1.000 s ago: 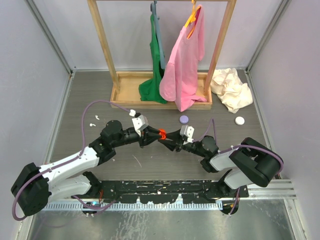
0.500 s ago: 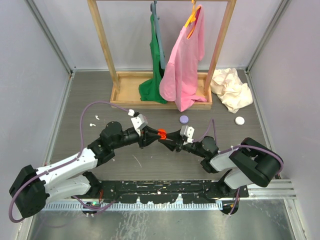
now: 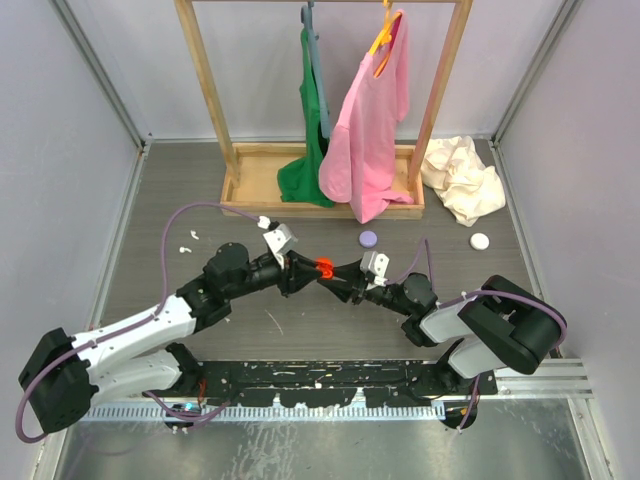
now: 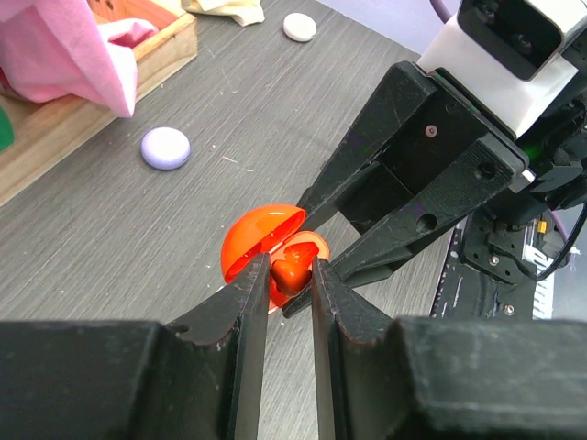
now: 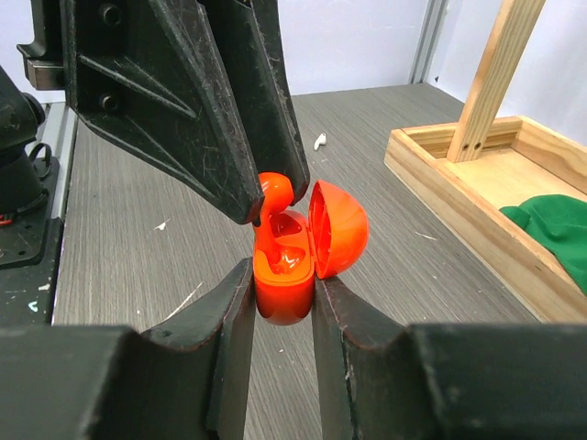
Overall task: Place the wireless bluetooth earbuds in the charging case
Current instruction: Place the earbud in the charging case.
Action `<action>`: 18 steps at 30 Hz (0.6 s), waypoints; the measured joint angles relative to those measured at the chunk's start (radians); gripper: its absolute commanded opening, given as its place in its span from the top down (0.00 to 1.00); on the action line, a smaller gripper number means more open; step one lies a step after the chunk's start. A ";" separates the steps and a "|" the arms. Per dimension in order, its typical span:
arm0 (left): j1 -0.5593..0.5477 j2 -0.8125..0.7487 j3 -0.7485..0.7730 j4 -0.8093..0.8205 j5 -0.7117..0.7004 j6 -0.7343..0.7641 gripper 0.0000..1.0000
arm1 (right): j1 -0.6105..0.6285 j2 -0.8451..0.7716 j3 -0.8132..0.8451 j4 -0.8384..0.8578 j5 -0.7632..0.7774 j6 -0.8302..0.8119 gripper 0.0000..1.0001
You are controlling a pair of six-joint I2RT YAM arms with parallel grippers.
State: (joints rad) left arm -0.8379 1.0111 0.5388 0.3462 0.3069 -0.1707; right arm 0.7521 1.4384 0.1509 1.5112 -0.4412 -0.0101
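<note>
The orange charging case (image 5: 284, 286) is held upright above the table with its lid (image 5: 337, 227) swung open, and my right gripper (image 5: 282, 280) is shut on its body. My left gripper (image 4: 289, 268) is shut on one orange earbud (image 4: 292, 272). In the right wrist view the earbud (image 5: 271, 213) reaches down from the left fingers, its stem inside the case's left slot. In the top view the two grippers meet tip to tip at the case (image 3: 324, 267), near the middle of the table. No other earbud shows.
A purple disc (image 3: 367, 239) and a white disc (image 3: 480, 241) lie on the table behind the grippers. Further back stand a wooden clothes rack base (image 3: 250, 185) with pink (image 3: 370, 130) and green (image 3: 312, 150) garments, and a cream cloth heap (image 3: 462, 178).
The left wrist has turned slightly; both grippers stay together at the case, still holding.
</note>
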 measured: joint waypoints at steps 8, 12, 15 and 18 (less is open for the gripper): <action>-0.015 0.037 0.055 -0.082 -0.037 -0.031 0.70 | 0.000 0.000 0.000 0.003 0.010 0.000 0.86; -0.021 0.051 0.091 -0.140 -0.066 -0.059 0.67 | 0.000 0.000 0.000 0.004 0.014 0.000 0.86; -0.022 0.053 0.117 -0.175 -0.080 -0.079 0.61 | 0.000 0.000 0.000 0.006 0.014 0.000 0.86; -0.024 0.053 0.132 -0.201 -0.087 -0.103 0.56 | 0.000 0.000 0.000 0.006 0.018 0.000 0.86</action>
State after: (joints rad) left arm -0.8623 1.0645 0.6712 0.1455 0.2203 -0.2733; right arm 0.7517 1.4387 0.1509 1.5177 -0.4232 -0.0101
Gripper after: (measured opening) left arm 0.400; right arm 0.334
